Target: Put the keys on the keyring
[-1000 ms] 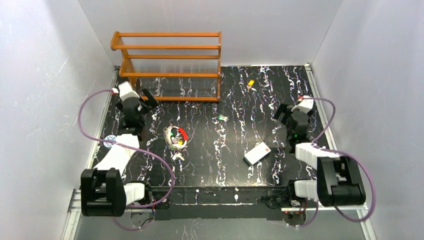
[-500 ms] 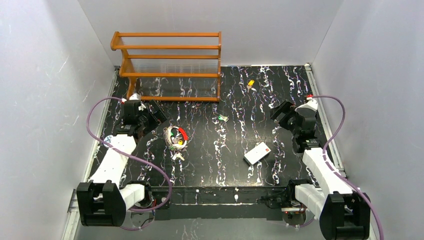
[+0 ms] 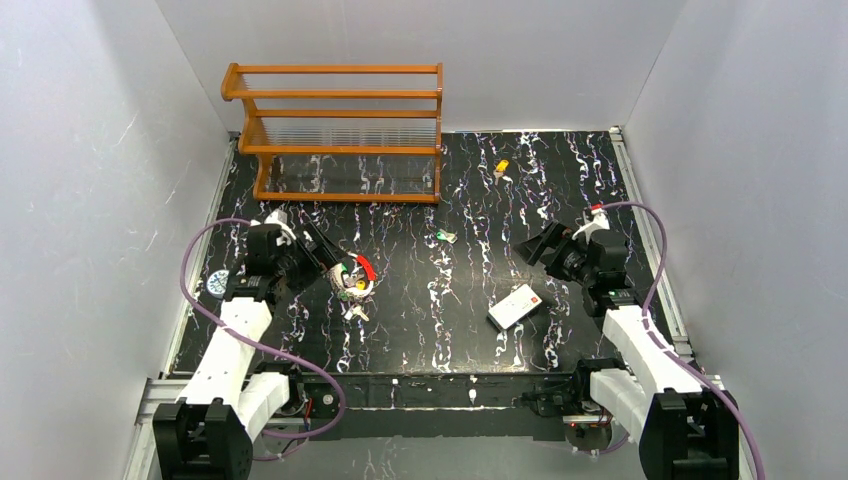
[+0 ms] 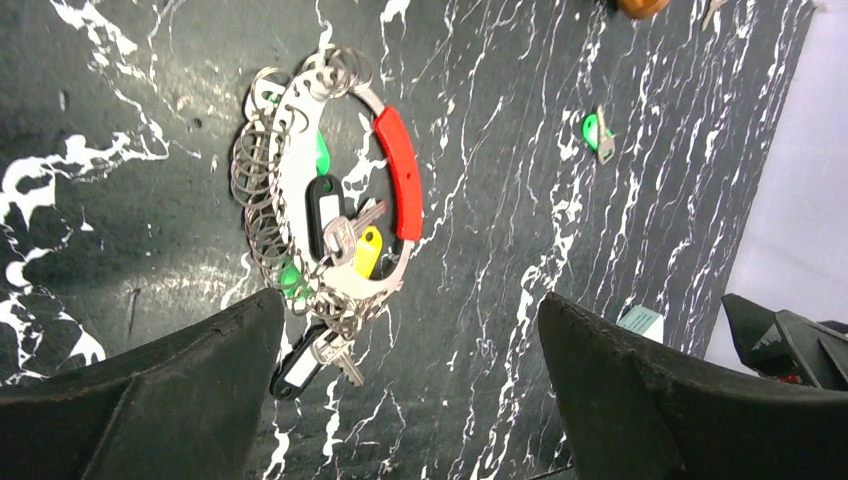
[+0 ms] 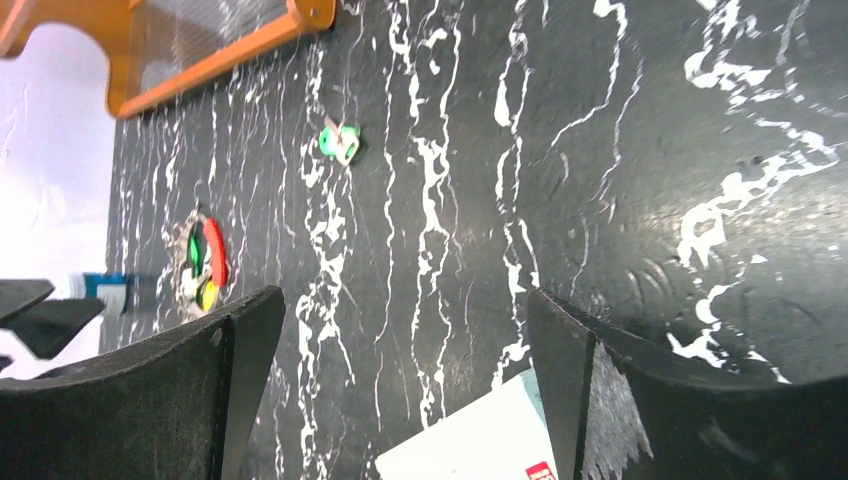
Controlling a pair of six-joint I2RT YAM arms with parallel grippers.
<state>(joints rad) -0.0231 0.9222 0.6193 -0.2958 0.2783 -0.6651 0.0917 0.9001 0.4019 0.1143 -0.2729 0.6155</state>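
Observation:
The keyring (image 3: 353, 275) lies on the black marbled table, a white oval loop with a red section (image 4: 400, 172), several small steel rings and a few tagged keys. In the left wrist view the keyring (image 4: 345, 200) sits just beyond my left fingertips. My left gripper (image 3: 322, 250) (image 4: 408, 300) is open and holds nothing. A loose green key (image 3: 444, 236) (image 4: 597, 133) (image 5: 338, 140) lies mid-table. A yellow key (image 3: 501, 168) lies farther back. My right gripper (image 3: 533, 250) (image 5: 405, 300) is open and empty, pointing left towards the green key.
A white box with a red mark (image 3: 515, 306) (image 5: 480, 440) lies just below the right gripper. An orange wooden rack (image 3: 340, 130) stands at the back left. A round blue and white disc (image 3: 216, 283) lies by the left edge. White walls enclose the table.
Both arms have drawn back, and the left one has lowered. The left gripper swung right to the keyring's left side. The right gripper moved left and nearer, above the box. Nothing was picked up.

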